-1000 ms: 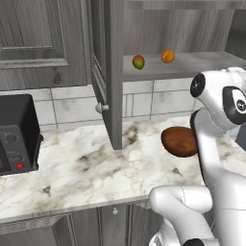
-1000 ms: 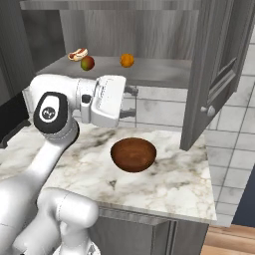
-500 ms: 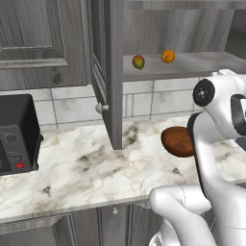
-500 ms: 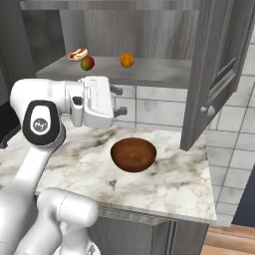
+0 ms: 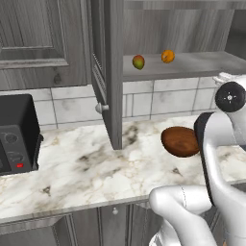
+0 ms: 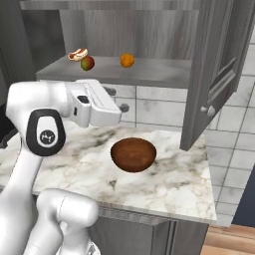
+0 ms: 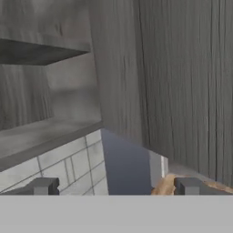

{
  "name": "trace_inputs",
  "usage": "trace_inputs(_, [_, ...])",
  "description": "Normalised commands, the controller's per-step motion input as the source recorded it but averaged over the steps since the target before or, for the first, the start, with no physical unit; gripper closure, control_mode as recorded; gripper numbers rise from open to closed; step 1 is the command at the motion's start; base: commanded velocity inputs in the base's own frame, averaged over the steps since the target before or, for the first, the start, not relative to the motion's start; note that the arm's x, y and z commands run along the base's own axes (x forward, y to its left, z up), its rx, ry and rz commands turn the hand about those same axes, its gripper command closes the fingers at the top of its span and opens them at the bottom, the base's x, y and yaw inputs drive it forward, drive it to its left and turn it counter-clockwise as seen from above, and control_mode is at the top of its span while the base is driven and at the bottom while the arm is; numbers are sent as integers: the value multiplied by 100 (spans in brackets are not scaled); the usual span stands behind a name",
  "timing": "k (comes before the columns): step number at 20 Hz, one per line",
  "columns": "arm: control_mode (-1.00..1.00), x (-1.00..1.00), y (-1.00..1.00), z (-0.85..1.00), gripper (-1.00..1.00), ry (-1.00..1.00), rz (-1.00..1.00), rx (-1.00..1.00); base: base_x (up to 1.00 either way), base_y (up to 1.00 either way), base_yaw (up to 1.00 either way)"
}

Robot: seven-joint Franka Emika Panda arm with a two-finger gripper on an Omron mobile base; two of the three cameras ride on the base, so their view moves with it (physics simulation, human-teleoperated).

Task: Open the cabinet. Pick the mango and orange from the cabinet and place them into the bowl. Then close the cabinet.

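- The gripper (image 7: 113, 187) is holding its two dark fingertips (image 7: 43, 185) wide apart at the bottom, with nothing between them.
- The cabinet (image 7: 50, 136) is showing its bare grey shelf at left.
- An open grey wood-grain door (image 7: 173, 82) is standing across the right.
- White wall tiles (image 7: 73, 168) are showing beneath the shelf.

The arm (image 5: 216, 144) hides the bowl's (image 5: 178, 142) right edge.

Marble counter (image 5: 86, 173), white-tiled wall (image 5: 158, 98)
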Motion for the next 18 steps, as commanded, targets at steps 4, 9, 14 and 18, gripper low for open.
trace_inputs(4, [-100, -1, 12, 15, -100, 9, 24, 1, 0, 0, 0])
trace_inputs(9, [-100, 0, 16, 14, -100, 10, 21, 8, 0, 0, 0])
trace_inputs(14, [-100, 8, 20, 12, -100, 8, 20, 10, 0, 0, 0])
trace_inputs(18, [-100, 20, 24, 0, -100, 0, 17, 2, 0, 0, 0])
